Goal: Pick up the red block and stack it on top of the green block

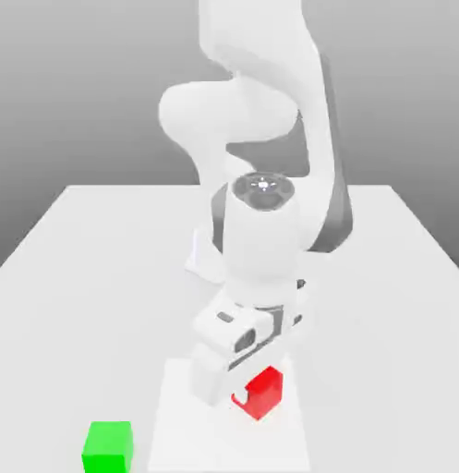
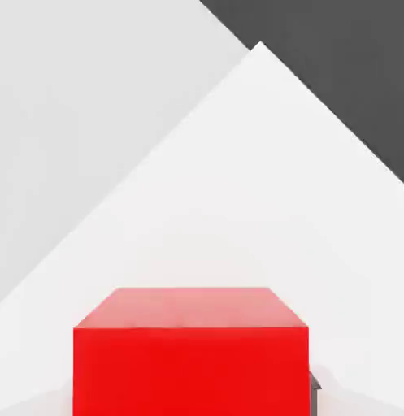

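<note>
The red block sits near the table's front edge, turned at an angle, right under my lowered hand. My gripper is down around it, with the white hand body covering the block's left part in the exterior view. In the hand view the red block looms very close, and a dark fingertip presses against its side, so the gripper is shut on it. The green block rests on the table toward the exterior view's left, apart from the hand.
The white table stretches wide behind the arm's base. Its front edge runs close to both blocks. In the hand view the corner of a white pad on the table meets dark floor beyond.
</note>
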Controlling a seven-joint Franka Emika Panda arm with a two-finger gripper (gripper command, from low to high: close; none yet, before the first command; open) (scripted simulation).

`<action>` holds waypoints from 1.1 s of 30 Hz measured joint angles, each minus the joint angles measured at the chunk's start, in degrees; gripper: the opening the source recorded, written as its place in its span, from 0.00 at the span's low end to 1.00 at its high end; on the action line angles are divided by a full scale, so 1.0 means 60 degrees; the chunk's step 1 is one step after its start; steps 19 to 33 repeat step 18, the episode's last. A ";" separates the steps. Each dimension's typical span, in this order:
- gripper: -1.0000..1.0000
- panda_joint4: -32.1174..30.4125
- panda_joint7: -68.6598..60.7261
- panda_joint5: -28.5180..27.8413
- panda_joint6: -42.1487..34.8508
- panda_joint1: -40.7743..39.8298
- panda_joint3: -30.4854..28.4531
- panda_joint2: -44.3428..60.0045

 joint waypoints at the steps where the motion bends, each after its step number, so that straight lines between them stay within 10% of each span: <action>1: 0.00 0.0010 0.0110 -0.0055 -0.0280 -0.0036 -0.0052 -0.0269; 14: 0.00 0.3047 0.3083 0.1337 -0.1308 -0.2000 -0.1598 0.1861; 15: 1.00 0.3069 0.3003 0.1463 -0.1108 -0.2069 -0.1517 0.2090; 33: 1.00 0.3069 0.3003 0.1463 -0.1108 -0.2069 -0.1517 0.2090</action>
